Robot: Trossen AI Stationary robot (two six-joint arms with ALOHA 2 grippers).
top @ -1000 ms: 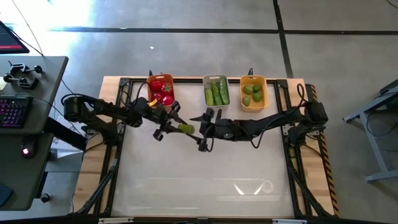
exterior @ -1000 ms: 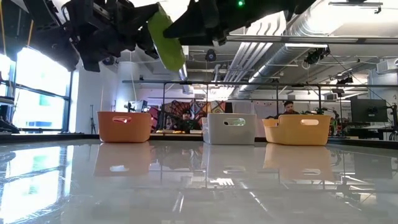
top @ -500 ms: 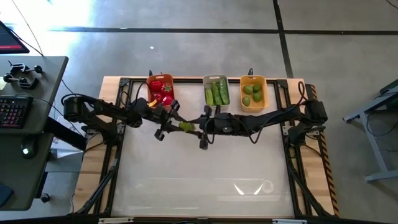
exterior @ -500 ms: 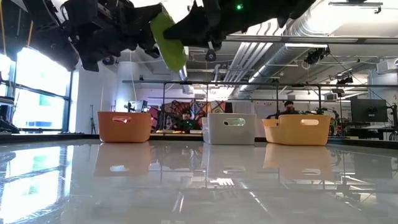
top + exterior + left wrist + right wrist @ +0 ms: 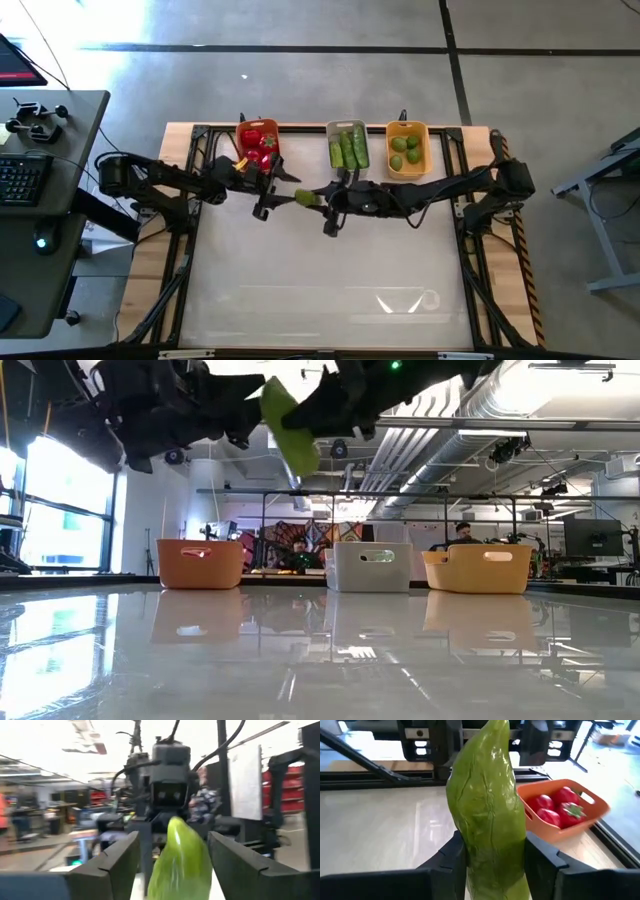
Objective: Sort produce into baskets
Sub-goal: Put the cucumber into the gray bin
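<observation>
Green, glossy cucumber [image 5: 490, 805] hangs in mid-air above the surface, clamped near its middle between the fingers of the right hand [image 5: 322, 199], its long axis tilted steeply up and down between the hands. Left hand sits just beside the cucumber, fingers spread clear of it on both sides, gripping nothing. Grey basket [image 5: 347, 146] lies close behind the right hand, nearer to it than to the left; probably the drop point.

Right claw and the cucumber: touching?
Touching. In the right wrist view the right claw's fingers press against both sides of the cucumber, with no gap showing.
</observation>
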